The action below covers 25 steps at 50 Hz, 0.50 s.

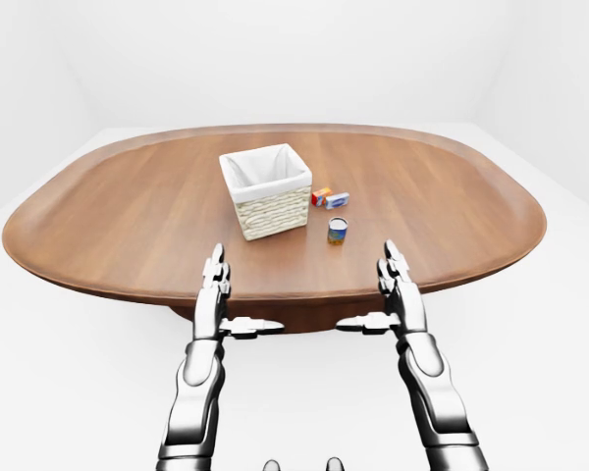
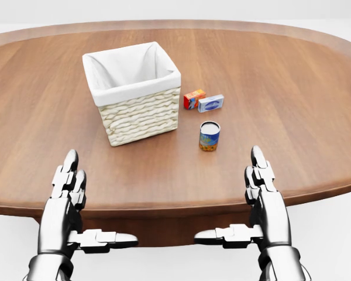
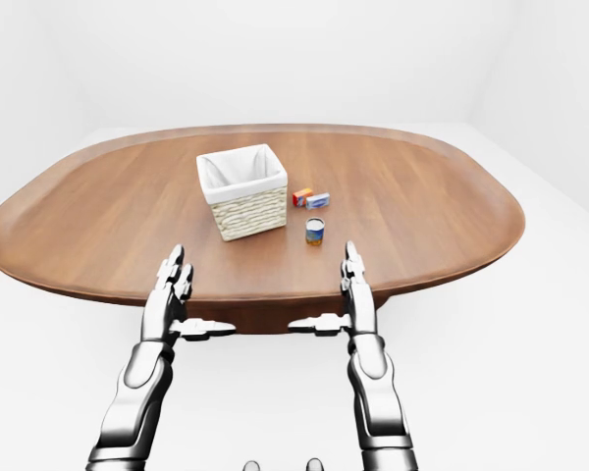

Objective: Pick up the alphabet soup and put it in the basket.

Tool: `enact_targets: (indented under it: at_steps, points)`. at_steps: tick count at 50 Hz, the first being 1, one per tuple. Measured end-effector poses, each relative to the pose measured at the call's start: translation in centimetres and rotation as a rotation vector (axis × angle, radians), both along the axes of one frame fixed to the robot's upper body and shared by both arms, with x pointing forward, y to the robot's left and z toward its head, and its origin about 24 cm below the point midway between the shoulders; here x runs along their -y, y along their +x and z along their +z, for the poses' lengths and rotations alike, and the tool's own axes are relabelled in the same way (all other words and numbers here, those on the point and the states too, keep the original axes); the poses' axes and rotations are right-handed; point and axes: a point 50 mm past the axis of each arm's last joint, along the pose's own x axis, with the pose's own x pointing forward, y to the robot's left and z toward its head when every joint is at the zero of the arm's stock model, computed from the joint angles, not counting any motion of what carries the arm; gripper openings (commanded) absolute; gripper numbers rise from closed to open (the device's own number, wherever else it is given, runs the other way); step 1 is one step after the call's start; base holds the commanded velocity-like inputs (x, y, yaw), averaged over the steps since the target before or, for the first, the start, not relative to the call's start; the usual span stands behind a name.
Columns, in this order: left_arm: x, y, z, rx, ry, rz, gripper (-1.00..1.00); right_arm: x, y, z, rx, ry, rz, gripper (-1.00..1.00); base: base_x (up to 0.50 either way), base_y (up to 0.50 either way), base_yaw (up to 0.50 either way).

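1. Left hand (image 2: 70, 199) and right hand (image 2: 260, 196) hover at the near table (image 2: 292, 88) edge, fingers spread flat, holding nothing.
2. The alphabet soup (image 2: 209, 136) can stands upright beyond the right hand, slightly to its left.
3. Farther off, a small orange box (image 2: 193, 98) and a blue-white box (image 2: 211, 103) touch.
4. The basket (image 2: 134, 93), white-lined, sits beyond the left hand, to its right; nothing shows inside.
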Motion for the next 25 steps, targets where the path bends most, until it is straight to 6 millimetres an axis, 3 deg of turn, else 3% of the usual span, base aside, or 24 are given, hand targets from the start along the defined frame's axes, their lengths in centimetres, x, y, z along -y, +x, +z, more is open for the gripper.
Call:
enact_targets:
  at_steps: [25]
  points:
    - [-1.2,-0.5,1.1,0.042,-0.010,0.029,1.00,0.9,0.4,0.6,-0.014,0.051,-0.030,1.00,0.03,0.00,0.00]
